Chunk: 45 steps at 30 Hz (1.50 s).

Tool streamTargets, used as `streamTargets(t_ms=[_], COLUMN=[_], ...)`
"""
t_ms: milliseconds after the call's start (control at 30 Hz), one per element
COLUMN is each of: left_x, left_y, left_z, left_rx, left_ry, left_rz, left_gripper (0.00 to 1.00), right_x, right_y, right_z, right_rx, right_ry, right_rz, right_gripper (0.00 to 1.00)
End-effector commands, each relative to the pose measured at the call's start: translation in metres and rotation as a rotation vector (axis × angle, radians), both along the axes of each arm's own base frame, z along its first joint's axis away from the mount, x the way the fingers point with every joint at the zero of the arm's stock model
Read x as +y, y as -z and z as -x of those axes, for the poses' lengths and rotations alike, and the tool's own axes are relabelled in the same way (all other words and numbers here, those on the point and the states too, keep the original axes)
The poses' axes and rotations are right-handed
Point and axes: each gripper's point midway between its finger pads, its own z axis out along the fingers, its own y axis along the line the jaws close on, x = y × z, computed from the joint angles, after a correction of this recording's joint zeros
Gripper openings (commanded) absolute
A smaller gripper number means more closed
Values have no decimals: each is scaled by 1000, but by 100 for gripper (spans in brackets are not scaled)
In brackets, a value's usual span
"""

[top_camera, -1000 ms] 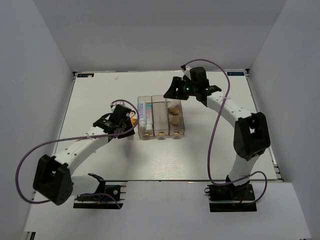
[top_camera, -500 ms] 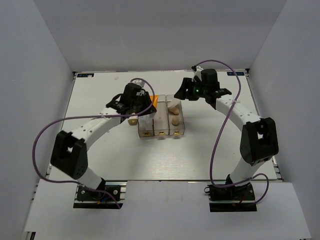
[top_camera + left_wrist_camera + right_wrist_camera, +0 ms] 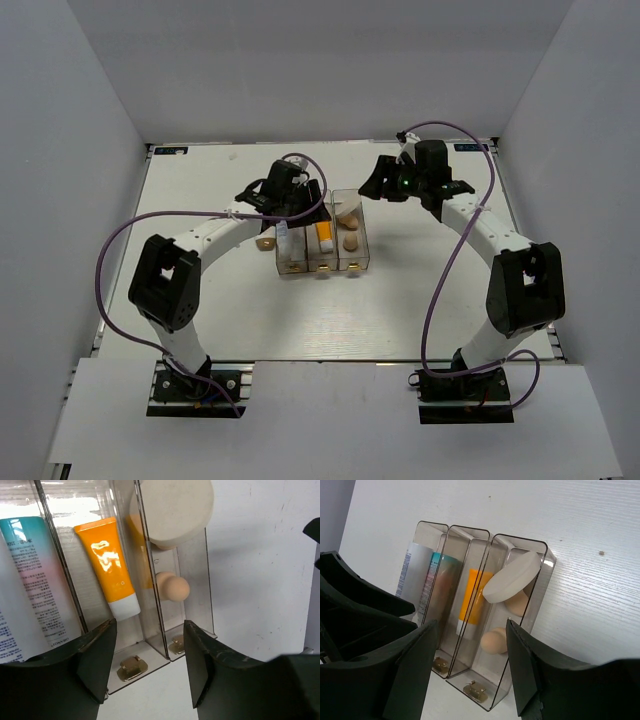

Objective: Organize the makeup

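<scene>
My left gripper (image 3: 147, 632), fingers apart and holding nothing, hangs close to the clear box (image 3: 517, 539), where the gradient tube (image 3: 30, 580) lies in compartment 1, the orange tube (image 3: 111, 565) in 2, the cream puff (image 3: 172, 510) over maybe 2 sponges (image 3: 172, 586) in 3, and my right gripper (image 3: 470, 630) is also spread and empty.

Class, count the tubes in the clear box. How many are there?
3: plain white tube and gradient tube together in the left compartment of the clear box, orange tube in the middle one. Others could be hidden.
</scene>
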Motion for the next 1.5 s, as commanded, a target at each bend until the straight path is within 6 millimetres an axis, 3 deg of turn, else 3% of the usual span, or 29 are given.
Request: streamTargets(t_ms=[0, 100, 133, 167, 233, 267, 333, 400, 500, 600, 733, 900, 1467], left_x=[-12, 1, 9, 20, 48, 57, 83, 102, 133, 153, 162, 169, 156], left_y=[-33, -40, -41, -51, -47, -51, -41, -34, -32, -12, 14, 39, 73], left_z=[-6, -9, -11, -12, -15, -13, -11, -4, -2, 1, 3, 0, -16], left_rx=[-68, -92, -97, -124, -142, -154, -125, -102, -92, -33, 39, 92, 167], left_ry=[22, -19, -45, -81, -171, -191, -247, -287, -369, -412, -417, -424, -348], left_rz=[47, 23, 14, 12, -50, -60, -116, -146, -165, -205, -243, -274, -257], left_gripper=[66, 54, 43, 38, 29, 27, 25, 25, 42, 61, 72, 73, 73], right_x=[-3, -4, -4, -6, -9, -9, -12, -13, -15, -17, -19, -23, -25], right_y=[-22, -22, -22, -22, -19, -18, -16, -14, -13, -10, -8, -6, -4], right_z=[-3, -4, -4, -5, -6, -5, -6, -6, -6, -6, -6, -5, -7], right_rx=[-74, -75, -76, -79, -76, -73, -71, -67, -69, -63, -61, -55, -54], right_ry=[-3, -1, -2, 2, 7, 8, 13, 15, 17, 21, 23, 29, 31], right_rz=[-17, -17, -16, -13, -8, -7, -3, -1, 1, 4, 6, 11, 19], right_gripper=[62, 62, 62, 62, 62, 62, 62, 62, 62, 62, 62, 62, 62])
